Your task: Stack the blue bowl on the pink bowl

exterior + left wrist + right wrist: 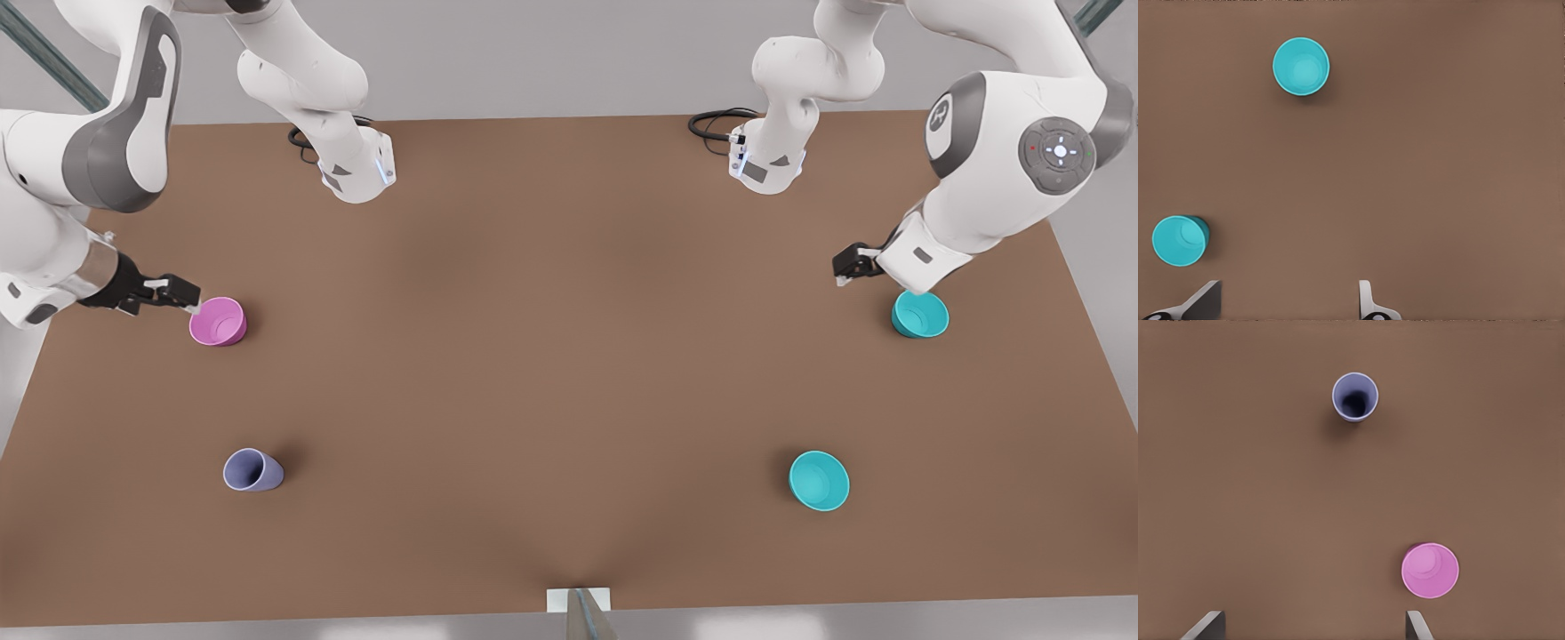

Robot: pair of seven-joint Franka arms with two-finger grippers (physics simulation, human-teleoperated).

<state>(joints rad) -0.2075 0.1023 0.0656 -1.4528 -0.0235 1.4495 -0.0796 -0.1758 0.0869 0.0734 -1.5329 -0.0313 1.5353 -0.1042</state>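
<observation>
Brown table (551, 373) spanning the scene, its surface plain and matte. Lavender cup (252, 469) standing upright toward the near edge on the front view's left. Black cables (718, 120) coiled at the far edge, beside the arm bases.

Two glossy white arms (978, 187) with grey joint panels, black coiled cables (716, 120) at the bases, dark hands (858, 262).

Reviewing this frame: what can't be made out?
- Front view: the arm's wrist covers part of the far blue bowl.
- Left wrist view: the picture edge cuts off the open left gripper.
- Right wrist view: the edge likewise cuts off the open right gripper.
</observation>
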